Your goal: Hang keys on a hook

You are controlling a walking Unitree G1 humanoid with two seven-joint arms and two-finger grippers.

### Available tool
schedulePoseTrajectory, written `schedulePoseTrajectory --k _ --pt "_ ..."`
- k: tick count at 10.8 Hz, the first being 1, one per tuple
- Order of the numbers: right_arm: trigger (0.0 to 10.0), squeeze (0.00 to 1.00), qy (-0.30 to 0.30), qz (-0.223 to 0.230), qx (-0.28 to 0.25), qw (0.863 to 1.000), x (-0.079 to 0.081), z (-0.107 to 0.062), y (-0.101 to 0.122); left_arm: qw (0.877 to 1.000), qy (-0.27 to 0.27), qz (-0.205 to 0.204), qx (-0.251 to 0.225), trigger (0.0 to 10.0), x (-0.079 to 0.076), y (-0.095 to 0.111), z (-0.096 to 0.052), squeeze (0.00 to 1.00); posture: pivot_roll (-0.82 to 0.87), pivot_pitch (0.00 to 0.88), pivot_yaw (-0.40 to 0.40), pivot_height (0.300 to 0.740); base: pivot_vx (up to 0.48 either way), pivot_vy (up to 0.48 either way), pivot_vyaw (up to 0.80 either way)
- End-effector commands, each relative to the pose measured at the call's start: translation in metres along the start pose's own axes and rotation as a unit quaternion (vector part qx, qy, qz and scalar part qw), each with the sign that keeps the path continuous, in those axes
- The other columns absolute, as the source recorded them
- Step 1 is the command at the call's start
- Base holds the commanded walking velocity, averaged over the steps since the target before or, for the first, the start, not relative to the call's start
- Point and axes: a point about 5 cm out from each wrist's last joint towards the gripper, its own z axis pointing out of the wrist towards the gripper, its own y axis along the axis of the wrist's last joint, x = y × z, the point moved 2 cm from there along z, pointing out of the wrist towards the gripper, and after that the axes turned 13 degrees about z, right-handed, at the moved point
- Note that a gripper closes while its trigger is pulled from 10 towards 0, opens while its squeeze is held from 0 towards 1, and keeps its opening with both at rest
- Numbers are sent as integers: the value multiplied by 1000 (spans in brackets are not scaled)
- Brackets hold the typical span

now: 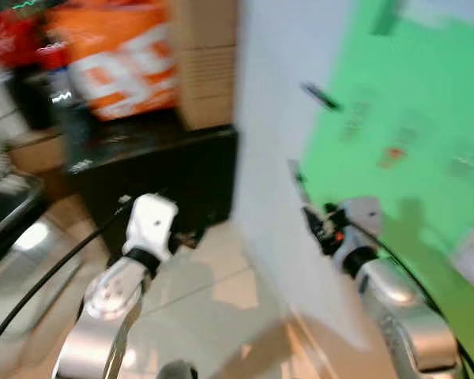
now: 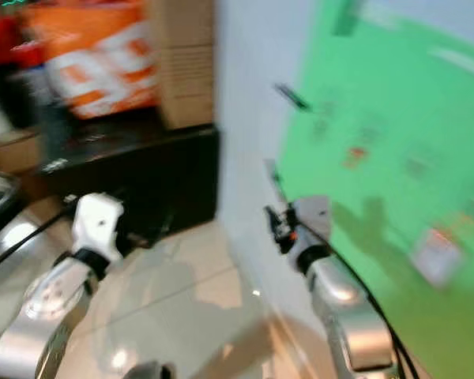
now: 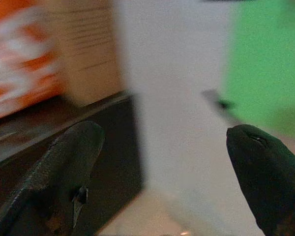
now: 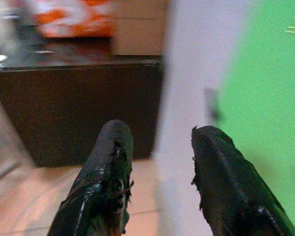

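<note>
My right gripper point(image 4: 157, 172) nearest wall, jaws parted, nothing between them. Left gripper point(image 3: 162, 162) spread wide, empty. Hook point(image 1: 321, 97), I judge: dark peg up ahead on white wall, right arm closer. Keys: can't spot them in blur.

Motion blur smears the orange-and-white printed bag point(image 1: 118, 59) past reading, and the small dark hook-like fixture point(image 1: 322, 97) on the pale wall is too blurred to identify.
</note>
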Motion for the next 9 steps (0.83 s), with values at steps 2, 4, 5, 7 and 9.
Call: schedulePoseTrajectory --k 2,4,5,7,9 --pt "10000 1000 23 1 -11 1000 6 2 4 999 37 22 -16 10000 8 8 -4 306 71 0 -62 740 0 0 800" --pt "10000 1000 41 11 -2 999 11 6 3 998 59 20 -16 10000 10 7 -8 314 80 0 -76 740 0 0 800" --pt "10000 1000 19 -15 2 1000 4 7 0 998 64 22 -8 10000 8 3 -11 322 81 0 -78 740 0 0 794" --pt "10000 1000 -69 -30 0 997 -20 9 1 997 76 22 8 10000 8 -3 -14 318 76 0 -77 740 120 0 0" --pt "10000 1000 -68 -9 1 998 -23 8 3 995 95 17 17 10000 11 -8 -15 318 69 0 -67 740 244 0 0"
